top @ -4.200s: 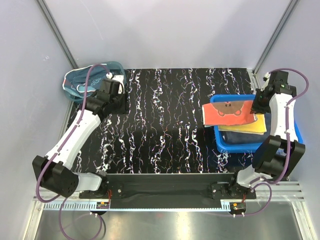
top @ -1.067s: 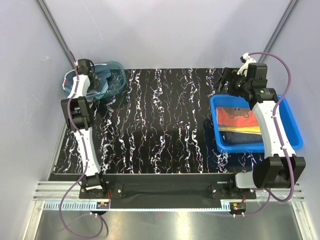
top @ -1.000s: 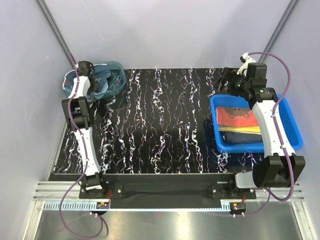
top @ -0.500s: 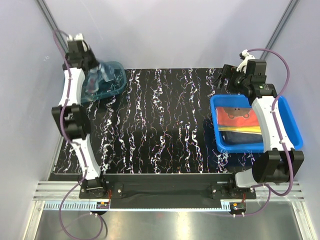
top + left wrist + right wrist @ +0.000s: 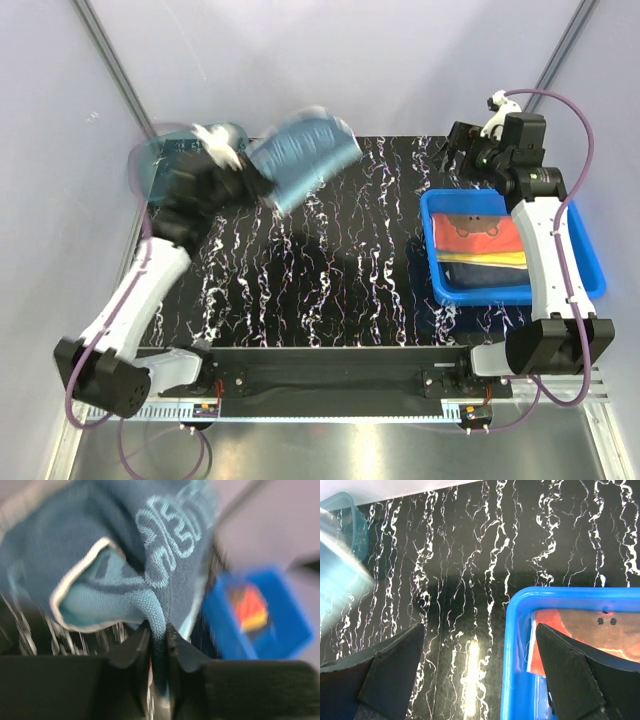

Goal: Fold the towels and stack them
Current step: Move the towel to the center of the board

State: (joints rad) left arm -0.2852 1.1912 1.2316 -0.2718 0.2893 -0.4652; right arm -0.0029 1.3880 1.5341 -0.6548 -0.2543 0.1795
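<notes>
A teal towel (image 5: 303, 155) with pale print hangs blurred in the air over the table's far left part. My left gripper (image 5: 258, 186) is shut on it. In the left wrist view a fold of the teal towel (image 5: 150, 570) is pinched between the jaws of the left gripper (image 5: 159, 636). An orange-red towel (image 5: 482, 230) with a brown face lies folded on top of a yellow towel (image 5: 492, 259) and a dark one (image 5: 478, 275) in the blue bin (image 5: 436, 275). My right gripper (image 5: 463, 150) hovers open above the bin's far left corner, its fingers (image 5: 390, 675) wide apart and empty.
A teal mesh-sided basket (image 5: 152, 168) stands at the far left corner of the black marbled table (image 5: 340, 260). The right wrist view shows the blue bin's rim (image 5: 512, 645), the orange-red towel (image 5: 585, 635) and the basket (image 5: 340, 517) at far left.
My left gripper closed on the teal towel in the basket, lifted it out and swung it right over the table. The right gripper drifted slightly up and right, still open.
</notes>
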